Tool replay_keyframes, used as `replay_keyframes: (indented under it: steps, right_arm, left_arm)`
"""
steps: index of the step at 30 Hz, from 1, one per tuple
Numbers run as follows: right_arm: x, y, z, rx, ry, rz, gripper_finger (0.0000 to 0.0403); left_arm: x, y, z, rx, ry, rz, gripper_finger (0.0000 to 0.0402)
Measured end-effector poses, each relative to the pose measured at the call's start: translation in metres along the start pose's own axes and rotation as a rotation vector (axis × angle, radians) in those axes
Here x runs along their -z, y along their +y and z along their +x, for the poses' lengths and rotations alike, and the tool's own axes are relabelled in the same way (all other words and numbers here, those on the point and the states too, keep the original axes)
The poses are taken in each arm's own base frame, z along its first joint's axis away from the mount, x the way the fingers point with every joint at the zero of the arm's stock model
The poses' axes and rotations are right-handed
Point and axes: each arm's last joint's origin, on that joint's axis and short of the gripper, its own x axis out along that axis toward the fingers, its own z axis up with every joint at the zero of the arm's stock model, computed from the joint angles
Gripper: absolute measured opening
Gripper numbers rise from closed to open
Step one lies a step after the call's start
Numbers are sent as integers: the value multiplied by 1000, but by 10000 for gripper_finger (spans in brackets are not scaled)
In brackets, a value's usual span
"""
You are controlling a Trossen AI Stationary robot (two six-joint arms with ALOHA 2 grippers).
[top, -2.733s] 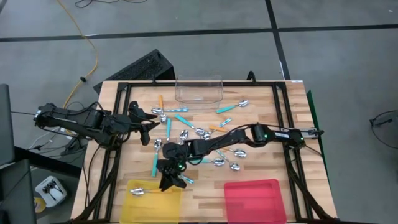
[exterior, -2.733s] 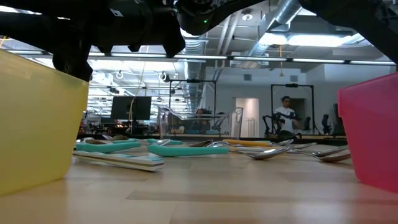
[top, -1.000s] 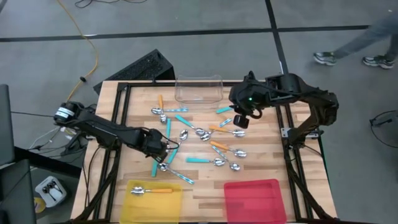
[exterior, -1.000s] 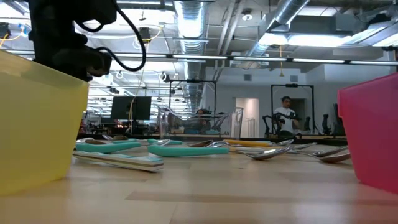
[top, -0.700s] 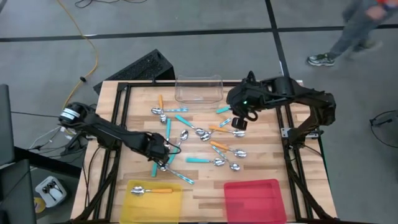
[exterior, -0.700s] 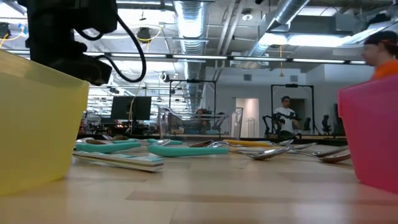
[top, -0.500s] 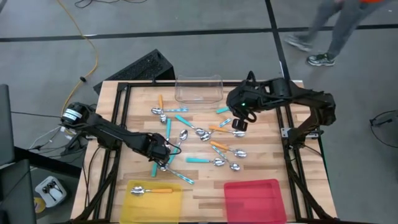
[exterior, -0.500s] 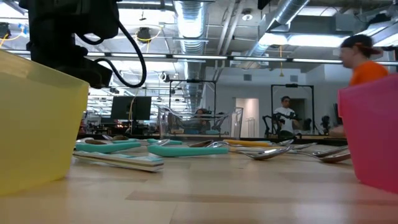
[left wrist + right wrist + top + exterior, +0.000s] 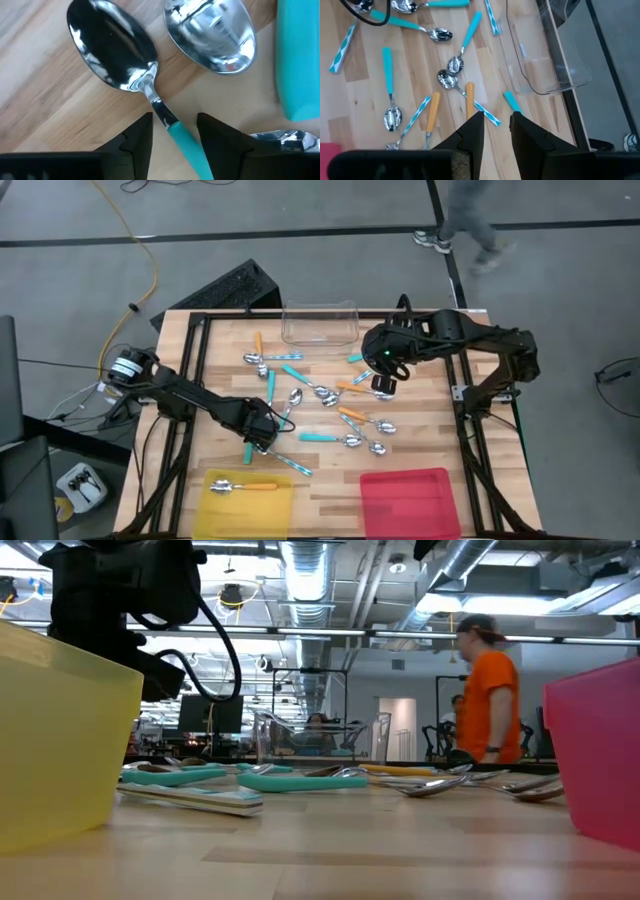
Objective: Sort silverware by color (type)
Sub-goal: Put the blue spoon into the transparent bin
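**Left gripper straddles a teal spoon while the right hangs near the tub**

The wooden table [image 9: 420, 450] carries everything, and places below are given from the clear plastic tub [image 9: 320, 323] at its far edge. The red tray [image 9: 410, 498] and the yellow tray [image 9: 248, 492] sit at the opposite, near edge, the yellow one holding a single orange-handled spoon [image 9: 245, 486].

The left gripper [image 9: 172, 131] is down over the table between the tub and the yellow tray, nearer the tray. Its jaws stand apart, one finger on each side of a teal-handled spoon [image 9: 125, 70]; whether they touch the handle cannot be told. A second spoon bowl [image 9: 212, 32] lies just beside that spoon's bowl.

The right gripper [image 9: 383, 385] hangs above the table near the tub, toward the red tray's side. Its jaws stand slightly apart with nothing between them.

The remaining silverware [image 9: 320, 405] lies scattered on the table between the tub and the two trays, teal, orange and patterned teal-and-white handles mixed together.

A person in an orange shirt [image 9: 490, 690] stands in the room beyond the tub.
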Motion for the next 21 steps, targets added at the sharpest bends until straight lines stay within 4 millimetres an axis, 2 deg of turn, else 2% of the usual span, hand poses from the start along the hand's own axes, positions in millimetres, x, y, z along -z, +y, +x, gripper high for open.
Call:
replay_keyframes:
  steps: [3, 8, 16, 21]
  right_arm:
    - [0, 0, 0, 0, 0, 1, 118]
    - [0, 0, 0, -1, -5, 4, 118]
    - [-6, 1, 0, -8, -61, -14, 118]
    - [-14, 0, -8, -23, -185, -17, 118]
  left_arm:
    - [-2, 1, -1, 12, -1, -4, 107]
    - [-4, 2, -1, 17, -7, 37, 20]
    - [-5, 3, -1, -19, -64, 85, 15]
    - [-6, 5, -7, -16, -109, 113, 14]
